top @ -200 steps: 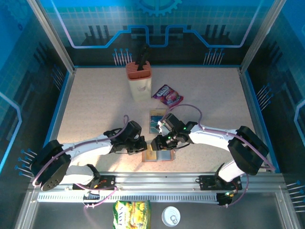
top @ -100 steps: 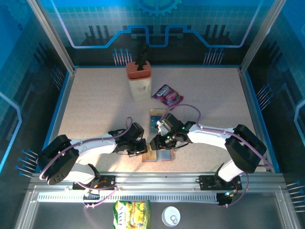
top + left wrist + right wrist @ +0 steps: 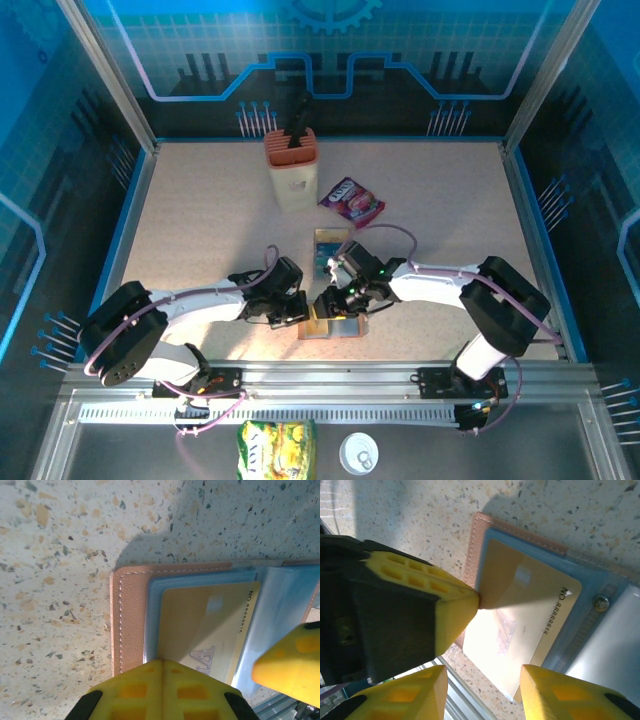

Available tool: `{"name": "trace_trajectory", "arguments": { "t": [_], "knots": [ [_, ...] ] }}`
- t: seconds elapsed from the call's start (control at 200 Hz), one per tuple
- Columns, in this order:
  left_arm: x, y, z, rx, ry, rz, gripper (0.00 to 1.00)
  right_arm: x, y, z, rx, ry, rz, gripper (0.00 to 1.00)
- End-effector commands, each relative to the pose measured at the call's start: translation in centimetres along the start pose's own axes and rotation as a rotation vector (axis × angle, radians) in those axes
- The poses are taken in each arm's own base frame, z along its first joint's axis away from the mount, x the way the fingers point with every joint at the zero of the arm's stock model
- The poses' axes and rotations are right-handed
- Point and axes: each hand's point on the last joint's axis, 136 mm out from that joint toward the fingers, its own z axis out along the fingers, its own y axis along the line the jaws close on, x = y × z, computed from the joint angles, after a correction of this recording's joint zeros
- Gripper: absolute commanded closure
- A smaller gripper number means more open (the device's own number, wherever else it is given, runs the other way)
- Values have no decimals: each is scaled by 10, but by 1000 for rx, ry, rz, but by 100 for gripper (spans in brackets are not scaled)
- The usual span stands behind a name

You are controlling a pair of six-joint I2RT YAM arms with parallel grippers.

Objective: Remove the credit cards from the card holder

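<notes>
- while the card holder [image 3: 322, 330] lies open flat on the table [image 3: 200, 230], you are only partway through: a gold card [image 3: 207, 625] sits in its grey-blue sleeve, seemingly eased a little out.
- just beyond the card holder a teal card [image 3: 328, 250] lies loose, so at least one looks already removed. the gold one is left, plus any hidden beneath it.
- your left gripper [image 3: 162, 680] is clenched on nothing, its tip pressing the card holder's left part and touching the gold card's edge.
- your right gripper [image 3: 485, 690] has its jaws apart, straddling the gold card's corner at the card holder's near edge; no grip shows.
- the table is pale speckled stone-look. farther beyond the card holder sit a purple packet [image 3: 350, 200] and a beige block [image 3: 291, 170]. blue printed walls [image 3: 60, 150] on metal posts surround it.
</notes>
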Motion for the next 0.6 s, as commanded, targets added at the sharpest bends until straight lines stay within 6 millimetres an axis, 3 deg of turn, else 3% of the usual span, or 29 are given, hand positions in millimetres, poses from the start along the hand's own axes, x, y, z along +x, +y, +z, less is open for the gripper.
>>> {"name": "trace_trajectory", "arguments": {
  "t": [0.0, 0.47, 0.595],
  "knots": [
    [8, 11, 4, -48, 31, -2, 100, 4, -4, 8, -21, 22, 24, 58],
    [8, 12, 1, -47, 23, -1, 100, 5, -6, 15, -46, 23, 37, 71],
    [8, 13, 0, -51, 23, 1, 100, 5, -11, 16, -27, 24, 46, 66]
  ]
}}
